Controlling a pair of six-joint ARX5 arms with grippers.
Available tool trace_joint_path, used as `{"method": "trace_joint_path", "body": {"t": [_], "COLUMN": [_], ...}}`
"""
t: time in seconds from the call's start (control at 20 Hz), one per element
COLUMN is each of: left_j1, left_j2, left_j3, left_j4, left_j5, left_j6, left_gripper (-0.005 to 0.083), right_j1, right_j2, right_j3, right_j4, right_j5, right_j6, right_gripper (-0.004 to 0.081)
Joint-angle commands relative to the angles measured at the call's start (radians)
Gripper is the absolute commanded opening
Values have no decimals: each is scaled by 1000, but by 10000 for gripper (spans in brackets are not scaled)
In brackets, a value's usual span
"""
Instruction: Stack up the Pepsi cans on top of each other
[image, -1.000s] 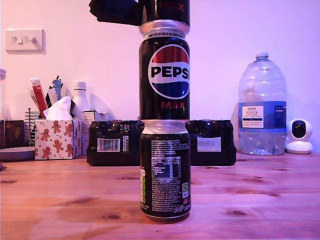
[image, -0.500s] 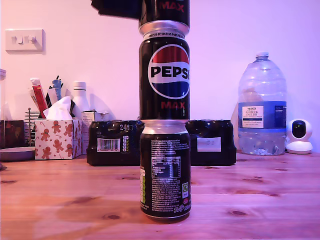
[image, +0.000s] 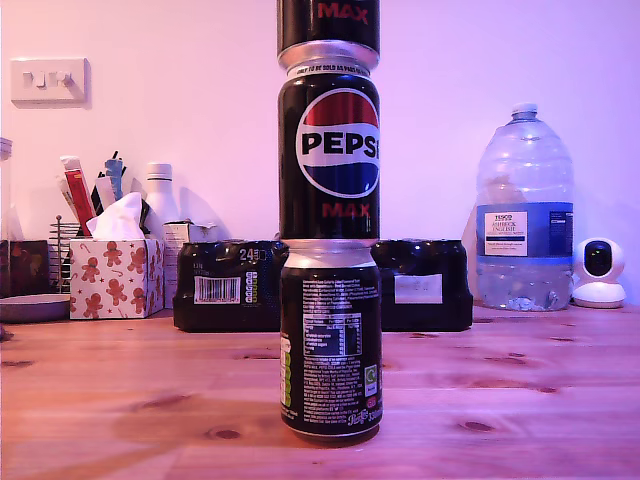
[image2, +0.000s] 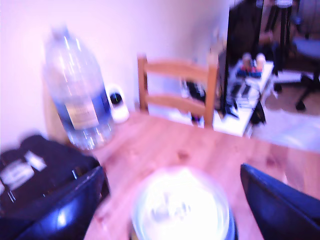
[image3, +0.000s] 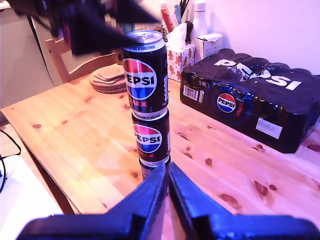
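Three Pepsi cans stand in one column on the tabletop (image: 120, 400), near the middle of the exterior view: the bottom can (image: 330, 340) with its small print forward, the middle can (image: 329, 155) seated on its rim, and the top can (image: 328, 25) cut off by the frame's upper edge. The column looks straight, rim on rim. My first claw (image2: 172, 200) is spread wide, its jaws either side of the top can's silver lid and seemingly clear of it, though that view is blurred. My second claw (image3: 168, 172) is pressed together on nothing, low and apart from the stack's base. The stacking itself looks done, so the step in hand seems to be the release and retreat. To do it well, my first claw should rise straight up with jaws wide, never sideways, since a brush on the rim could topple such a tall, narrow column. My second claw should hold off from the bottom can and avoid jolting the tabletop
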Motion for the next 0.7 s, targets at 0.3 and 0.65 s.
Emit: {"method": "trace_joint_path", "body": {"t": [0.3,0.65], "left_j1": [-2,50], "left_j2": [-8,-50], "left_j3": [156,191], "left_j4": [-137,-234], "left_j5": [-89,-138], "left_j6": [66,69], "left_gripper": [651,30], "right_j1": [4,-7], "right_j2": [134,183], "right_j3": [-19,-170], "right_j4": [85,371], "right_j5": [195,319], "right_j6": [0,-6], "right_gripper": [-11,-11]}}
